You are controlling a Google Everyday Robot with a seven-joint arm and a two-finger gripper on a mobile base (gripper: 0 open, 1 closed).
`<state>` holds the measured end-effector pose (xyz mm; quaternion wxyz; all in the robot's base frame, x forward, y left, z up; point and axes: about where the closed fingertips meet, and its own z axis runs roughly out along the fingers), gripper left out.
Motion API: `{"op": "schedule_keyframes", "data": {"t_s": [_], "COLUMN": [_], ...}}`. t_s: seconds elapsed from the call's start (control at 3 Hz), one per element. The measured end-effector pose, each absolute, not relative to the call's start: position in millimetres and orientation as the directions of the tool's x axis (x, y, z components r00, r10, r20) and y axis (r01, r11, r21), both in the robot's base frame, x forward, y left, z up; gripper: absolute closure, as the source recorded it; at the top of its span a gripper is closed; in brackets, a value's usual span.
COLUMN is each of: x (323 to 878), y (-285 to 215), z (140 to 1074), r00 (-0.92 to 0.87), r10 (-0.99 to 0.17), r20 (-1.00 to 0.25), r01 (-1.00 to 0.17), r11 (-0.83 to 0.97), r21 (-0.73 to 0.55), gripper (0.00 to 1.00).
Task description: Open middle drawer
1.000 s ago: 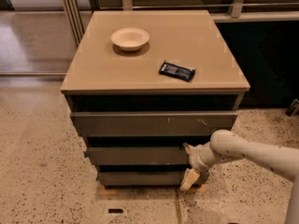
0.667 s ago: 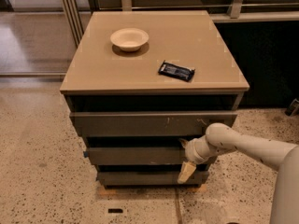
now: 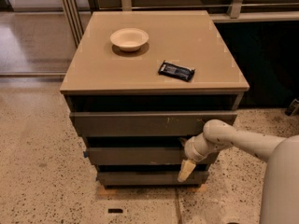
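Observation:
The middle drawer point(image 3: 135, 155) is a wide grey-brown flat front with a small blue tab point(image 3: 85, 154) at its left end, between the scratched top drawer point(image 3: 140, 123) and the bottom drawer point(image 3: 140, 177). My gripper point(image 3: 186, 170) hangs from the white arm point(image 3: 233, 139) at the right part of the drawers, in front of the lower edge of the middle drawer and the gap above the bottom one. One cream finger point(image 3: 185, 171) points down.
The cabinet top point(image 3: 210, 55) carries a cream bowl point(image 3: 129, 38) and a black snack packet point(image 3: 176, 71). Speckled floor lies around the cabinet. A dark counter front stands at the right; glass doors are at the back left.
The gripper and arm have shifted left along the drawer fronts, closer to the middle drawer's right part. The drawers look unmoved.

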<state>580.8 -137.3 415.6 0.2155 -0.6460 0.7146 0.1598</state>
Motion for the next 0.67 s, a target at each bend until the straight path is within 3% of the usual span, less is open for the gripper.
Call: {"op": "schedule_keyframes", "data": {"t_s": [0.67], "x": [561], "y": [-146], "z": [425], "r00": [-0.121], "r10": [-0.871], "r20": [-0.476], "r01": [-0.992], "r11": [0.128], "r21": [0.018], "gripper": [0.00]}}
